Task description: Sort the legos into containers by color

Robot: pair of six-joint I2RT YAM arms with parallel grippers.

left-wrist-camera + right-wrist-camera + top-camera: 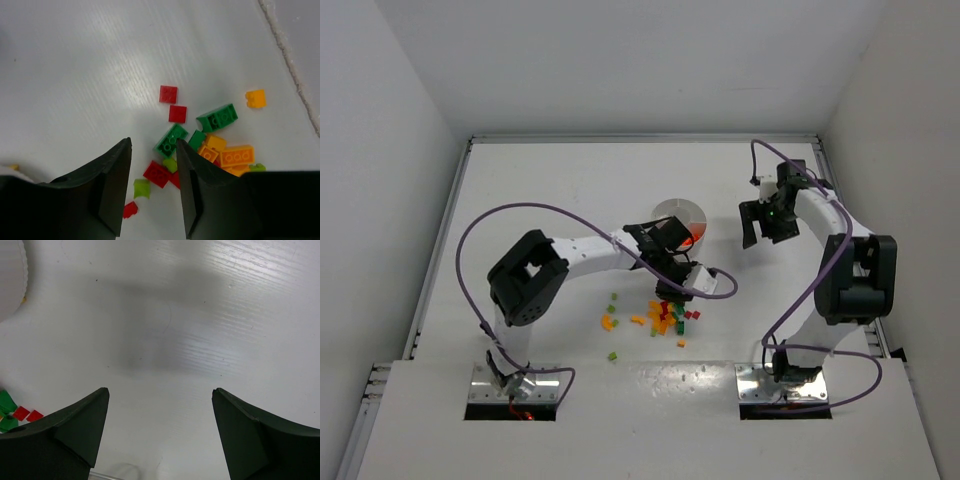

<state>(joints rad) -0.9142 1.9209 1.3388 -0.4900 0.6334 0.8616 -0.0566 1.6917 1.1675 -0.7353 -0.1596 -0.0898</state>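
The legos lie in a loose pile on the white table, red, orange, yellow and green mixed. My left gripper hangs low over the pile's edge with its jaws apart. A red brick, a light green piece and a small red piece lie on the table in the gap, none of them pinched. A green brick sits just past the tips and orange bricks lie to the right. The round white dish with the containers stands behind the left wrist, partly hidden. My right gripper is open and empty over bare table.
Stray legos lie left of the pile, and a green one sits nearer the arm bases. In the right wrist view the dish's ridged rim shows at top left and a few red and green legos at lower left. The left arm's purple cable loops beside the pile.
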